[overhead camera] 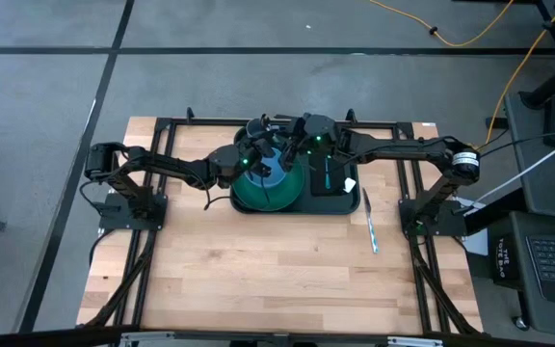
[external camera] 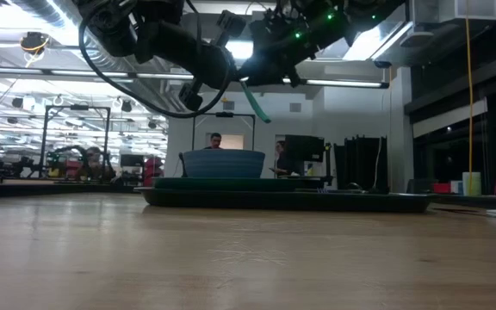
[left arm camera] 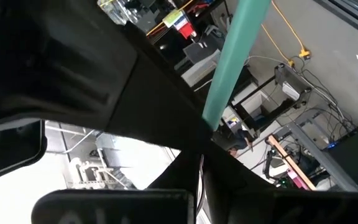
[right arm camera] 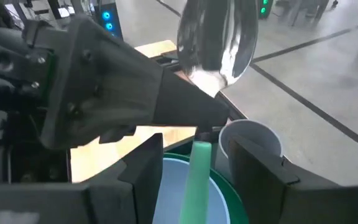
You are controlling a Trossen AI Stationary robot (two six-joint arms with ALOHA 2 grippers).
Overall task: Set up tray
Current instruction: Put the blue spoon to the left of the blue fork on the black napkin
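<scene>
Both tools are at one spoon [right arm camera: 218,43]: left tool [overhead camera: 258,154] clamped on it, right tool [overhead camera: 292,145] spread, above one tray [overhead camera: 340,204].

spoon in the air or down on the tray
In the air: the spoon is pinched in the shut left claw, handle hanging over the bowl and tray.

The dark green tray [overhead camera: 338,205] lies flat at the table's far middle.
</scene>
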